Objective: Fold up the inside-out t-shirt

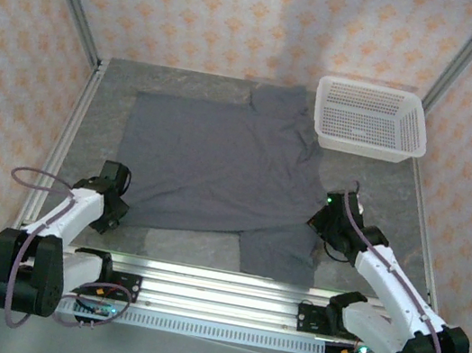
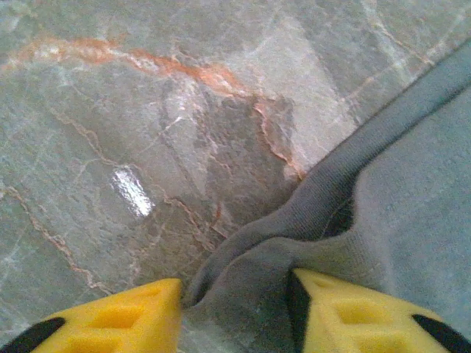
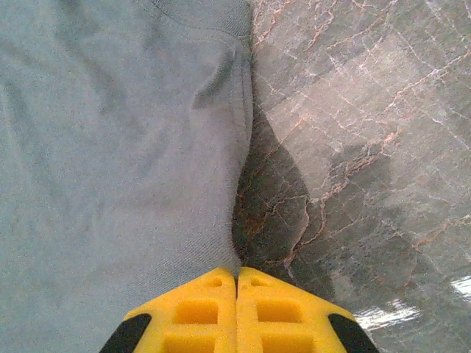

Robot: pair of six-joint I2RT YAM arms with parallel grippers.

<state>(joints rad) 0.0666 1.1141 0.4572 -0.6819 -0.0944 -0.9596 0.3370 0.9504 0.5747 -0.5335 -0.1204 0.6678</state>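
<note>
The inside-out t-shirt (image 1: pixel 220 165) lies spread on the marble table, dark slate-grey and wrinkled, with a flap hanging toward the near edge. My left gripper (image 1: pixel 112 205) sits at the shirt's near left corner. In the left wrist view its yellow fingers stand apart (image 2: pixel 235 294) with a bunched fold of the shirt (image 2: pixel 412 184) between them. My right gripper (image 1: pixel 327 222) is at the shirt's right edge. Its fingers (image 3: pixel 237 271) are pressed together, and the hem of the shirt (image 3: pixel 110 147) runs up into their tips, slightly raised off the table.
A white mesh basket (image 1: pixel 365 146) stands at the back right, touching the shirt's far right part. Bare marble (image 1: pixel 387 203) lies to the right of the shirt and along the left (image 1: pixel 103 126). A metal rail (image 1: pixel 216 287) crosses the near edge.
</note>
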